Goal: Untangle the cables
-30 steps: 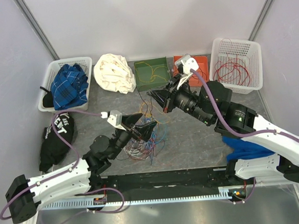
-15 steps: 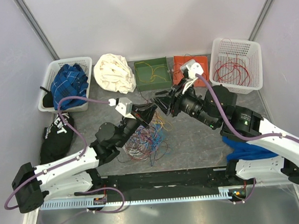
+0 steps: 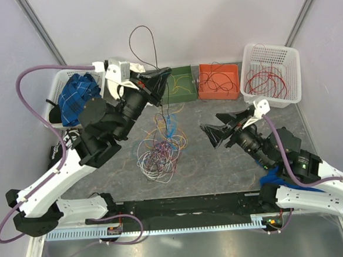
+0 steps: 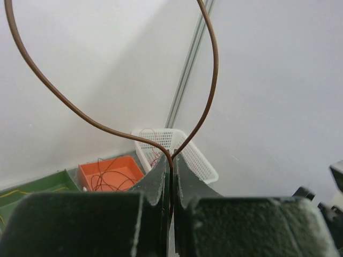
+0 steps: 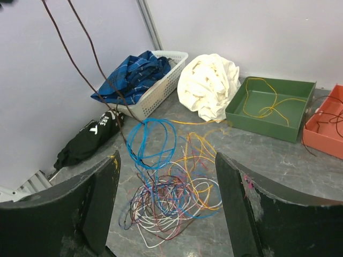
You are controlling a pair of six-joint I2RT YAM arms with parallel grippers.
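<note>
The cables [image 3: 160,153] lie as a many-coloured tangle mid-table, also in the right wrist view [image 5: 171,201]. My left gripper [image 3: 166,72] is raised high over the back of the table, shut on a brown cable [image 4: 171,160]. That brown cable loops above the jaws [image 3: 142,42] and trails down to the tangle [image 5: 80,69]. A blue loop [image 5: 155,136] stands lifted off the pile. My right gripper [image 3: 210,136] hovers right of the tangle, open and holding nothing [image 5: 166,160].
Along the back stand a white basket with blue cloth [image 3: 78,99], a white cloth [image 5: 209,85], a green tray [image 3: 183,83] holding a yellow cable, an orange tray [image 3: 218,81] and a white basket [image 3: 271,74] with red cables. Black cloth [image 3: 61,154] lies left.
The left gripper shut on the brown cable and rose toward the back, drawing it out of the tangle. The right gripper opened and pulled back to the right.
</note>
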